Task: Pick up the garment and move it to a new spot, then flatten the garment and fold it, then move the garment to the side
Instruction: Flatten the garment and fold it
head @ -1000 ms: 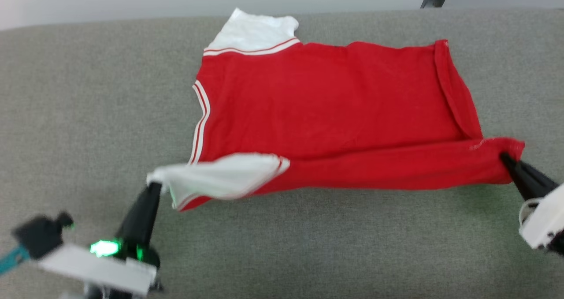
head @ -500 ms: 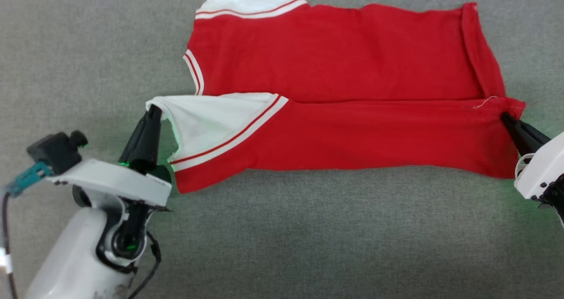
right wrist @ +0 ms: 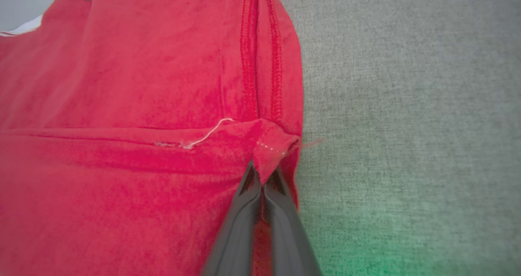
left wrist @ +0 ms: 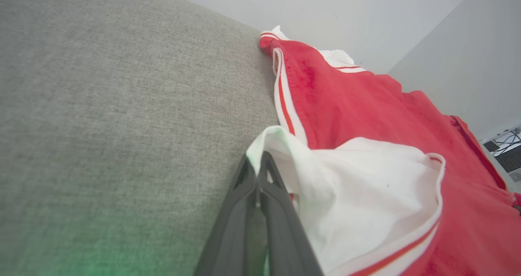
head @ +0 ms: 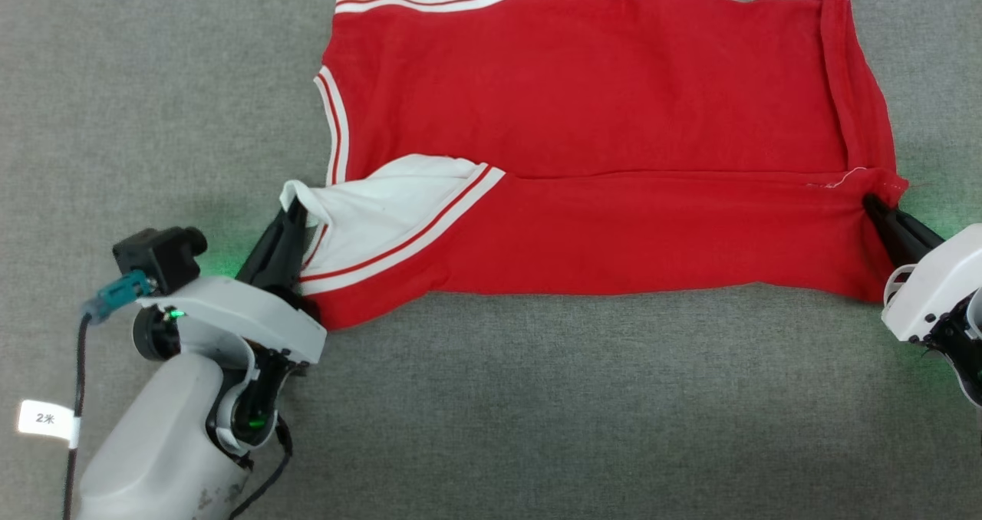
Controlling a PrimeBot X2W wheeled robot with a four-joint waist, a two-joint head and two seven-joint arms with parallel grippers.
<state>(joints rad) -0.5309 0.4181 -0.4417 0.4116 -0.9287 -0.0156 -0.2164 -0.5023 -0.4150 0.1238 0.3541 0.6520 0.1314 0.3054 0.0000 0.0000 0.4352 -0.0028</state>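
The garment (head: 583, 98) lies spread on the grey fabric counter (head: 537, 413), toward 12 o'clock in the head view, with its near strip doubled over the body along a straight crease. The left fingers (head: 276, 251) are pinched tight on the tip of the white sleeve (head: 383, 213) at the garment's 8 o'clock corner. The right fingers (head: 897, 232) are pinched tight on the red hem corner at 4 o'clock, with a loose white thread (right wrist: 207, 133) just beside them.

Bright even light, green glow, soft focus
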